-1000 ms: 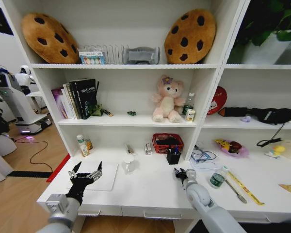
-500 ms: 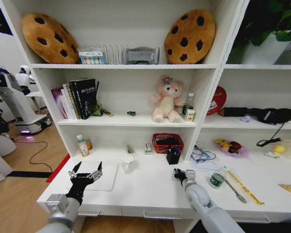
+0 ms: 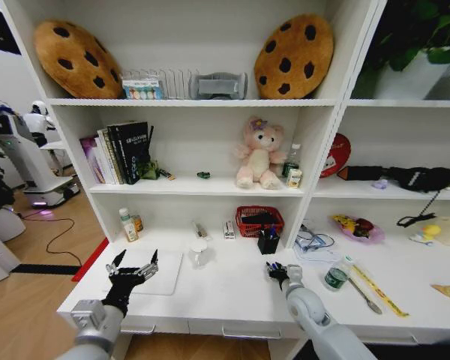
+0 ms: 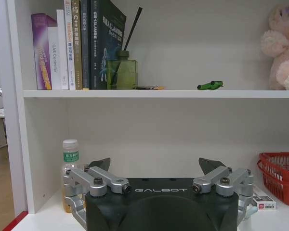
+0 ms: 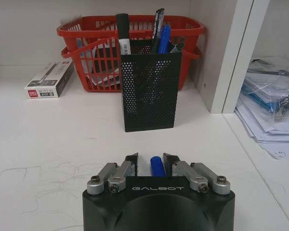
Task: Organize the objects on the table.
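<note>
The right gripper (image 3: 276,269) hovers low over the white table (image 3: 232,296), its fingers closing on a blue marker pen (image 5: 157,166) — the blue cap pokes up between the two fingertips in the right wrist view. Just ahead of it stands a black mesh pen holder (image 5: 150,90), upright on the table and already holding a black marker, a blue pen and another dark pen. Behind the holder sits a red basket (image 5: 86,53), with a small white and black box (image 5: 49,80) lying flat beside it. The left gripper (image 3: 133,269) is parked well apart, over the flat white board (image 3: 165,271) at the table's left end; its fingers are spread wide with nothing between them. From the left wrist camera a small bottle with a green label (image 4: 71,166) stands near the shelving's side wall, and a tiny dark-green toy-like piece (image 4: 210,85) lies on the shelf above, near a row of books (image 4: 74,45). Over to the right of the right arm, a clear plastic bottle with a green label (image 3: 337,274) stands on the table — close to a yellow ruler (image 3: 379,290).
</note>
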